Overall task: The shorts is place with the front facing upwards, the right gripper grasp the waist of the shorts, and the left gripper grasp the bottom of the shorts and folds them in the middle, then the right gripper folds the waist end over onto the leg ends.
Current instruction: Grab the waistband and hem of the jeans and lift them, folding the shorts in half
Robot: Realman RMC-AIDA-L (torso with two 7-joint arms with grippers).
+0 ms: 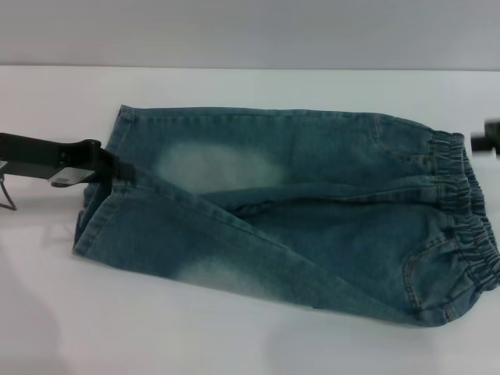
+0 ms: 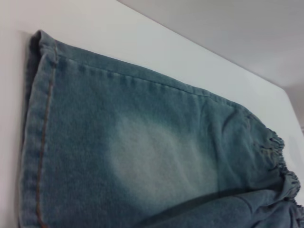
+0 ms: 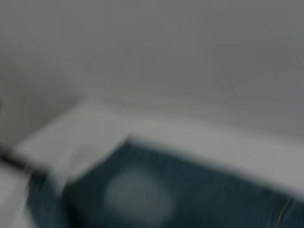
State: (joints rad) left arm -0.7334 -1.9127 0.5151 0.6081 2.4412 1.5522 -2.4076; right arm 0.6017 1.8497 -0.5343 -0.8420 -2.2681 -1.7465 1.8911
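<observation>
Denim shorts (image 1: 297, 211) lie flat across the white bench (image 1: 234, 336), the waist (image 1: 469, 226) at the robot's right, the leg hems (image 1: 98, 211) at its left. The left pincer (image 1: 117, 168) is at those hems, apparently pinching the cloth, though I cannot tell for sure. The right pincer (image 1: 491, 139) shows only as a dark tip beside the waist; lifting the hems with the waist unheld could drag the shorts askew.

Before me a white table (image 1: 234, 344) fills the frame; the shorts (image 1: 312, 226) lie across its centre.
</observation>
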